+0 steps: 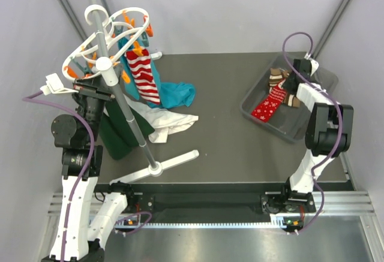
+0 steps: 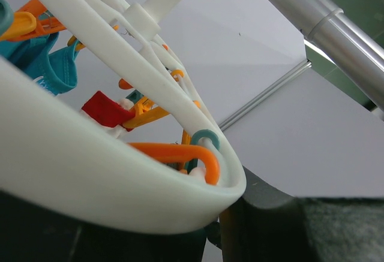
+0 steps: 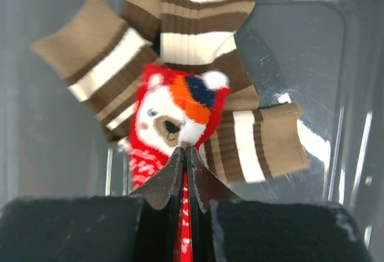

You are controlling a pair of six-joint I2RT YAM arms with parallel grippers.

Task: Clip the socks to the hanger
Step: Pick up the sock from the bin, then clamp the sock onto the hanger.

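Our left arm rises along the left edge of the table, its left gripper lifted with jaws partly apart; we cannot tell whether they clamp anything. Our right arm reaches toward the far right corner, wrist bent down, its right gripper pinched tight on a red sock.

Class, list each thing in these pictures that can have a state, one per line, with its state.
hanger, upright, one sock clipped.
striped sock, hanging from a clip.
red sock, pinched in the bin.
brown socks, loose in the bin.
right pincer, shut on red sock.
left pincer, by the hanger's ring, grip unclear.
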